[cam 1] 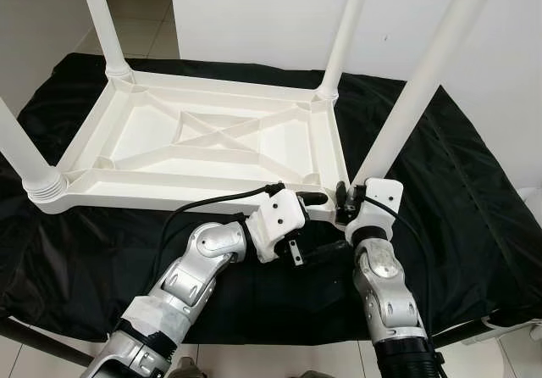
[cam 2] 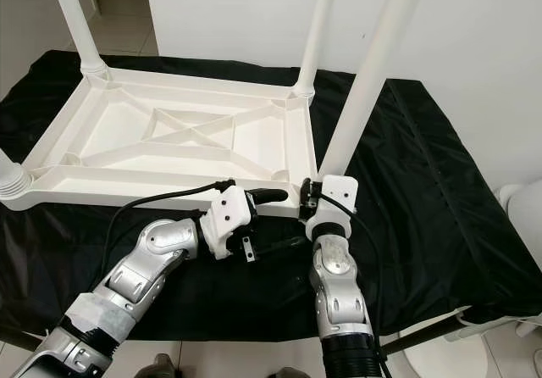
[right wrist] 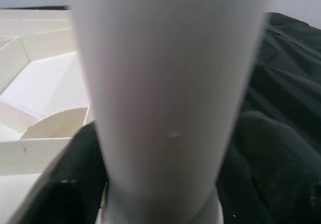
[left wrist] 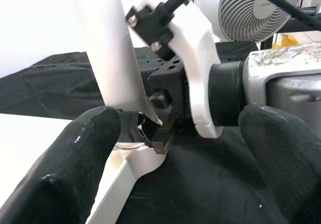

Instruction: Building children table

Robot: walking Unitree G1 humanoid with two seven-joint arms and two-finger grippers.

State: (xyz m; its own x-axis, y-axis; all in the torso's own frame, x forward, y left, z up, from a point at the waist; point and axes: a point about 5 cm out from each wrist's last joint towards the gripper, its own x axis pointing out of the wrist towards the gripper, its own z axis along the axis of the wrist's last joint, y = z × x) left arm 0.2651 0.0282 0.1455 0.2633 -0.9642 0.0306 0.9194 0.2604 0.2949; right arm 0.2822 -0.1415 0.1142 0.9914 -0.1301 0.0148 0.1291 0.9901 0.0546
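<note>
Black cloth (cam 1: 474, 200) spread across a low surface, wrinkled, reaching past both grippers on every side. Pale tiled floor (cam 1: 144, 22) beyond the far left corner; white wall (cam 1: 254, 13) behind. In the left wrist view, a grey fan (left wrist: 261, 10) standing behind the right wrist.

Upside down on the cloth: white plastic table top (cam 1: 203, 141), ribbed underside up, an X brace across a shallow rectangular recess. Nothing lying inside the recess.

Four white legs counted, one per corner: far-left leg (cam 1: 103, 22), far-right leg (cam 1: 347, 30), near-left leg (cam 1: 17, 153) with a ringed collar at its base, and near-right leg (cam 1: 423, 81) leaning up and away to the right from the corner socket directly ahead of the right gripper.

Two grippers, both at that near-right corner. Right gripper (cam 1: 345, 202) pressed against the base of the near-right leg, fingers on either side of it; whether clamped tight cannot be told. Left gripper (cam 1: 315, 225) just to the left, fingers (left wrist: 75, 169) spread apart, one over the table's edge rim, the other lower over the cloth, nothing between them but the corner and the right wrist beyond.
</note>
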